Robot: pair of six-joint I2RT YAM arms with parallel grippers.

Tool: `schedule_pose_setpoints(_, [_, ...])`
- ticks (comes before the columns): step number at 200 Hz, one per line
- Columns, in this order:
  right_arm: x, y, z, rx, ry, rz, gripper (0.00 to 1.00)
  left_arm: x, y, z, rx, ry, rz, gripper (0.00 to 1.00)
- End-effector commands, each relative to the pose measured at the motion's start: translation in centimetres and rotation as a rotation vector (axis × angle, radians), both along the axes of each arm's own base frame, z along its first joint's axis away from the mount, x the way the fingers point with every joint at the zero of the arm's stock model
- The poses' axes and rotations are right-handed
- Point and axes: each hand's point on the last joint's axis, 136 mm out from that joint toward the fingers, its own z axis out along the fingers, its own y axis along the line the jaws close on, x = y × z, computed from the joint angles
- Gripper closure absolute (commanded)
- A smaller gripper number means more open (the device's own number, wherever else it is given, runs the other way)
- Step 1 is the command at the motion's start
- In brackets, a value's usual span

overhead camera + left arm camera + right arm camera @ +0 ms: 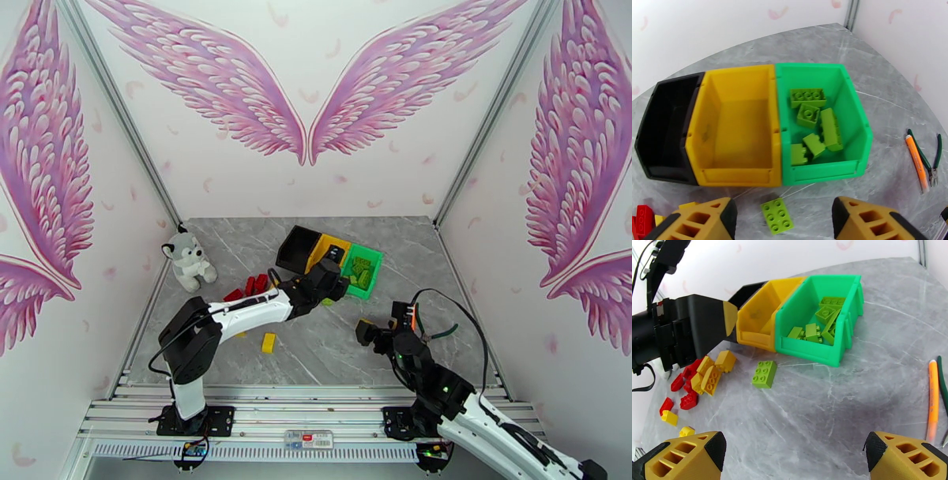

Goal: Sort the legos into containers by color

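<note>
Green brick (777, 215) lies flat on the counter (884, 98), studs up, in the gap between the left fingers (707, 221). These are spread with nothing pinched. The brick's long axis runs away from the wrist with a slight slant, so the fingers would close across its short sides. The left arm is by far the nearer. The right fingers (691, 455) are also spread wide and empty, and from them the brick sits well ahead and to the left.

Straight ahead of the left fingers, just past the brick, stand the three joined bins. The green bin (853, 118) is ahead and a little right and already holds about five green bricks. The yellow bin (734, 130) is ahead and a little left, and it looks empty. The black bin (663, 130) is far left.

My reading is that the next move is a straight drop onto the brick, a pinch, then a lift. The green bin's near wall stands between brick and bin, so the brick has to go over it.

Red and yellow bricks (707, 374) lie in a loose heap left of the left fingers, near but clear of the grasp. Pliers (926, 158) lie well to the right, out of the way.
</note>
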Motion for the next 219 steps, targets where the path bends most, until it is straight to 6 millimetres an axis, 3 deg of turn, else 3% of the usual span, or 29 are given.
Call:
schedule_pose_setpoints(1, [0.6,1.0,0.3,0.016,-0.012,0.026,0.02,-0.4,2.3,-2.0,0.033,0.015,0.079,0.34])
schedule_pose_setpoints(52, [1.8,2.1,-0.9,-0.044,0.058,0.027,0.02,-1.0,1.6,-7.1,0.053,0.092,0.088,0.35])
schedule_pose_setpoints(97, [2.0,2.5,-1.3,-0.051,0.061,0.035,0.01,-0.7,0.9,-9.6,0.072,0.125,0.099,0.35])
schedule_pose_setpoints(163, [1.4,1.3,-0.9,-0.049,0.043,0.012,0.01,-0.1,0.2,-12.4,0.111,0.156,0.099,0.38])
schedule_pose_setpoints(168, [1.3,1.3,-0.9,-0.048,0.041,0.010,0.01,0.5,-0.5,-11.4,0.088,0.140,0.100,0.39])
schedule_pose_setpoints(219, [1.0,0.8,-0.8,-0.046,0.037,0.001,0.01,0.7,-0.9,-11.7,0.061,0.157,0.090,0.40])
